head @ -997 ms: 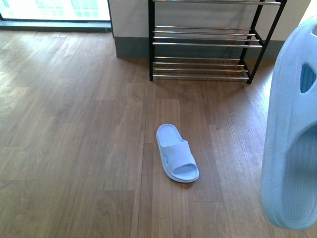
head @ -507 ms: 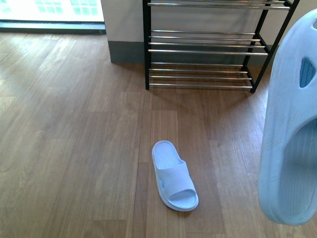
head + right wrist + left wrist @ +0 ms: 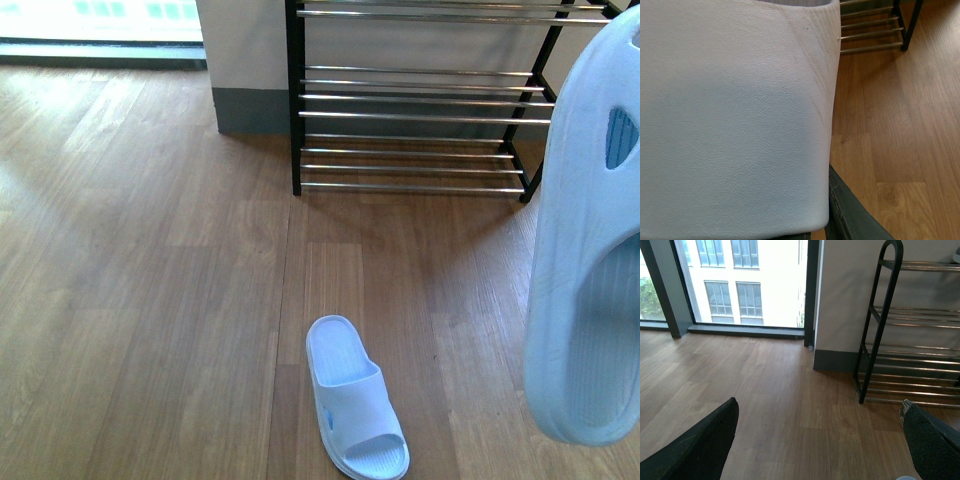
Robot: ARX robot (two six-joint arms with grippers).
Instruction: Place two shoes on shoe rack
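Base has moved in: rack point(image 3: 420, 115) nearer, ahead of the fingers, so picking up the floor sandal is close. The right fingers point(image 3: 845, 215) pinch the held sandal point(image 3: 590, 250); the left fingers point(image 3: 700, 445) spread wide, empty. The other sandal point(image 3: 355, 400) lies on the floor point(image 3: 150, 250) below, between them.

Left tool point(image 3: 819, 407) empty, dark fingers point(image 3: 700, 445) wide apart; right tool point(image 3: 790, 215) tight on pale blue slide point(image 3: 590, 250).

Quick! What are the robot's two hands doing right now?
Left gripper: open, fingers wide apart, holding nothing.
Right gripper: shut on the pale blue slide sandal, held in the air.
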